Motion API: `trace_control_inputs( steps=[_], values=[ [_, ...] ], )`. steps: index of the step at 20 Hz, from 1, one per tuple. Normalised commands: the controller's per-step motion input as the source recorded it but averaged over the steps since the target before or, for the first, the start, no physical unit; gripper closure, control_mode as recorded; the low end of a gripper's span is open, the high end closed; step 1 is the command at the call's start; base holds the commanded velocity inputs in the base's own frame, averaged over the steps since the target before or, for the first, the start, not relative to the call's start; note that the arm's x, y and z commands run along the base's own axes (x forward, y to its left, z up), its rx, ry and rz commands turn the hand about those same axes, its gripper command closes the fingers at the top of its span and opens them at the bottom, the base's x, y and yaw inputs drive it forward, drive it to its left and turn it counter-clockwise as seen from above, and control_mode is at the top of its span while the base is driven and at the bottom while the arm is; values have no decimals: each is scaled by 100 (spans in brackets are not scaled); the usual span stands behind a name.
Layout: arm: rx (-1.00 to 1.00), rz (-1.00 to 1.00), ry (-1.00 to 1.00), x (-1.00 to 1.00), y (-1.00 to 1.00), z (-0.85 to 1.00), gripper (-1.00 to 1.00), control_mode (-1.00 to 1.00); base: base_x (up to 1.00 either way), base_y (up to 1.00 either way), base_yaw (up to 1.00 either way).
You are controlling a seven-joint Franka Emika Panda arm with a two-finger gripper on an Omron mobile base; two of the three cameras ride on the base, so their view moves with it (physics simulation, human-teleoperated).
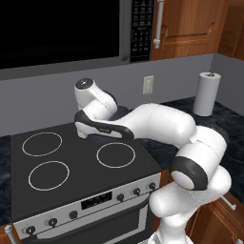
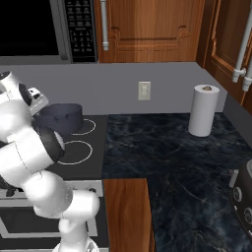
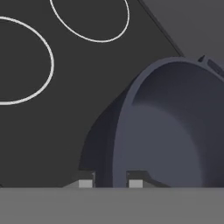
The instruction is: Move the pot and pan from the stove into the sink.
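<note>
Pot: deep, dark grey, round, upright, mouth up, on the stove's rear right burner; no long axis. In the left base view the arm hides most of it. Hand view cuts off its far side; one small rim handle shows at the edge.
Pincer: tips astride the pot's rim wall, one outside, one inside; contact cannot be told.
Paper towel roll: upright on the countertop.
</note>
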Motion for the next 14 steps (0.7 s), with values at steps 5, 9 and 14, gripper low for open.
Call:
trace_control_inputs(
  steps=[5,9,14],
  values=[
    [-1,4,1,-99,0,31,100,-100,0,0,0],
    [0,4,0,-100,0,33,100,-100,0,0,0],
    [0,8,-5,-100,-4,20,100,-100,0,0,0]
  ],
)
